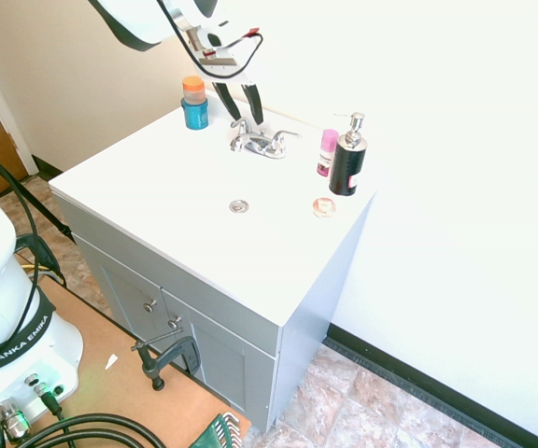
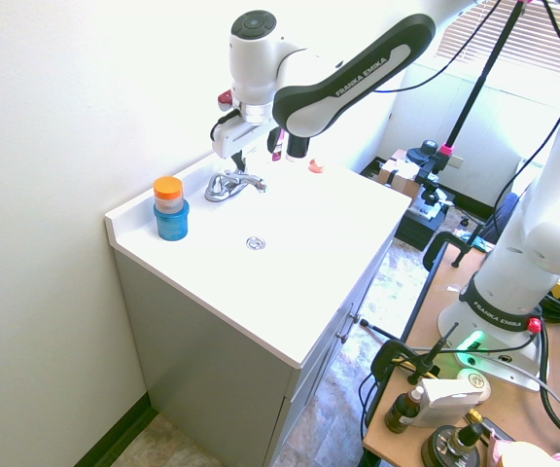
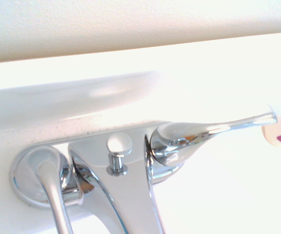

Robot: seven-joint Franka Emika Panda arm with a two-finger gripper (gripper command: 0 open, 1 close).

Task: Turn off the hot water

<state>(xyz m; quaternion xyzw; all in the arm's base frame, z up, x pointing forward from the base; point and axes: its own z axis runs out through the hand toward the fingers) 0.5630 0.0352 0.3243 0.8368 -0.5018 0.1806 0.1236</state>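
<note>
Chrome spout (image 3: 126, 204) fills my wrist view, so I've parked the open gripper (image 1: 237, 105) just behind the hot lever (image 1: 242, 125) to push it shut.

Surface (image 1: 157, 177): white vanity top, on a grey cabinet (image 1: 222, 355) with two doors.
Drain (image 1: 239, 205): round and metal, in the middle of the surface.
Jar (image 1: 193, 103): blue with orange lid, upright near the back wall.
Dispenser (image 1: 347, 157): black with silver pump, upright at the right side.
Pink bottle (image 1: 327, 152): just beside the dispenser.
Small dish (image 1: 324, 207): in front of the dispenser.
</note>
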